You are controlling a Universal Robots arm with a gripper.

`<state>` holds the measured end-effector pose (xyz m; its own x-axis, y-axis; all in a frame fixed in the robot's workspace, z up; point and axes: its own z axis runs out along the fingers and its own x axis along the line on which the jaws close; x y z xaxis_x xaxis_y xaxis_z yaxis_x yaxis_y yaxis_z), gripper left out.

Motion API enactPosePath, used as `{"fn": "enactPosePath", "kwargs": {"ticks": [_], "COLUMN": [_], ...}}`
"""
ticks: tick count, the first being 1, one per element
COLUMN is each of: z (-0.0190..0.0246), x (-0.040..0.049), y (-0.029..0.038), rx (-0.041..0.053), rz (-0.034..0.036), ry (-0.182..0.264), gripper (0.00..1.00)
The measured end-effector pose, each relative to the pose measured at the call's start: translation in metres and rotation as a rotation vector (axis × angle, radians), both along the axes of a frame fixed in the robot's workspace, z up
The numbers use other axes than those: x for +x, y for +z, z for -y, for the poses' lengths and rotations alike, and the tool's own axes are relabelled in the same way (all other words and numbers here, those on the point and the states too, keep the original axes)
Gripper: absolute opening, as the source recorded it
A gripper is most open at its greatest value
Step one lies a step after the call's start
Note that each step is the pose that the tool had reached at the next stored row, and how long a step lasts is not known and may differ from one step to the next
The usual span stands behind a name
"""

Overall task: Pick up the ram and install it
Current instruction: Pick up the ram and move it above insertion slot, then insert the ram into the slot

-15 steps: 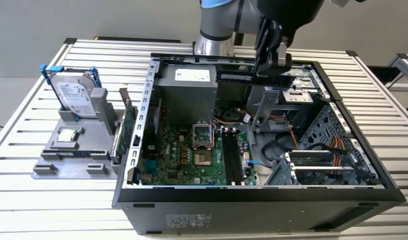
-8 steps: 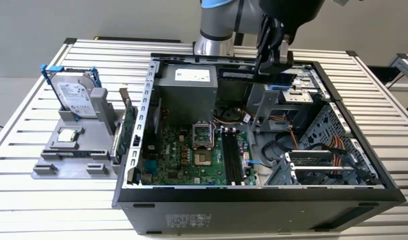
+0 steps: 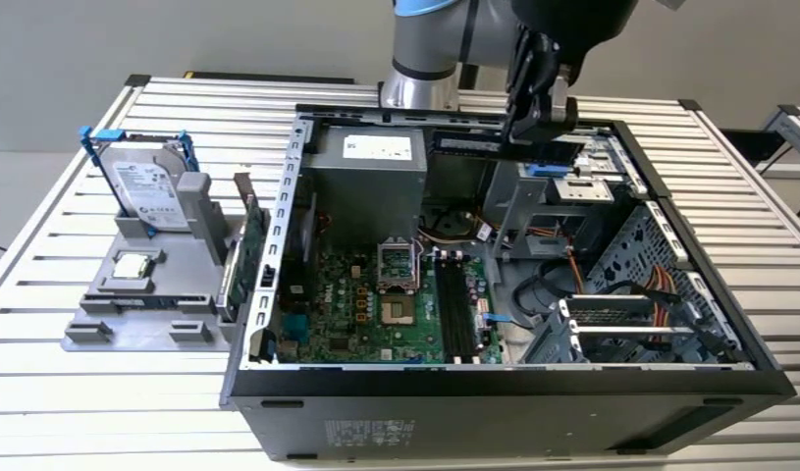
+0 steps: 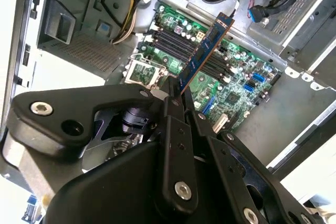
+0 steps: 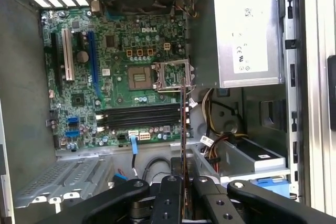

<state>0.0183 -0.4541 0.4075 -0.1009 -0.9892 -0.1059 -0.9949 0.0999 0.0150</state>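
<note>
We see the gripper clamped on the ram, which it holds on edge over the far end of the open computer case. The memory slots lie below, well apart. The ram's long axis seems to cross theirs, and there is open room above the board.

You can log print in these spots, most of it too small to tell. The power supply has a white label with black print and marks, seen in the exterior view and the first wrist view. The hard drive has a printed label on its face. White lettering sits on the motherboard near the processor socket. There's a grey sticker on the case front and a pale print strip on the ram, both unreadable.
</note>
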Motion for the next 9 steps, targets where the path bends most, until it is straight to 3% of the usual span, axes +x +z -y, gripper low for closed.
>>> {"fn": "enactPosePath", "kwargs": {"ticks": [9], "z": [-0.0039], "x": [0.0003], "y": [-0.0001], "rx": [0.0], "rz": [0.0001], "ry": [-0.007], "gripper": [0.0]}}
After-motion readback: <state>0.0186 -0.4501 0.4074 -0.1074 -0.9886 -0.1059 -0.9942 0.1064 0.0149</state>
